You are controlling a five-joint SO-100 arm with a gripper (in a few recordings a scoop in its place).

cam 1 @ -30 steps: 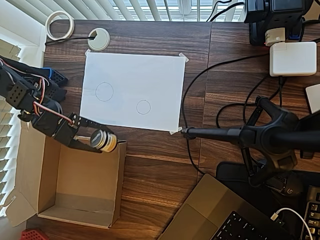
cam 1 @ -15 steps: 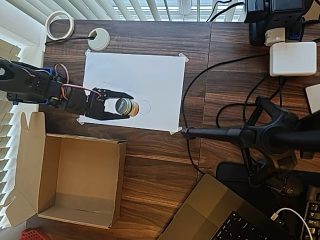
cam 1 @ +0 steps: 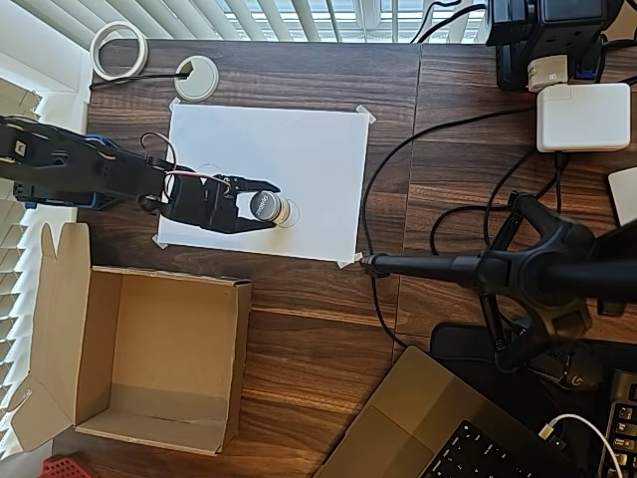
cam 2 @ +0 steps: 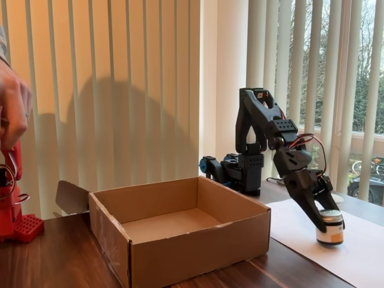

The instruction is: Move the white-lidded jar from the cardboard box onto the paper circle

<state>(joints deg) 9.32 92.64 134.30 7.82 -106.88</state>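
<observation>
- The jaws are closed on the white-lidded jar, one finger on each side of its body, gripping just under the lid so the jar hangs upright.
- In the fixed view the jar is at the white sheet, its base on or barely above the paper; I cannot tell which.
- Overhead, the jar covers most of the paper circle; only an arc shows at the jar's 4 o'clock, so it looks nearly centred for release.
- The cardboard box sits empty at 7 o'clock from the sheet, its flaps open.
- The larger pencilled circle is mostly hidden under the arm, at 10 o'clock from the jar.
- Judgement: the carry is all but done; what is left is letting go without tipping the jar.
</observation>
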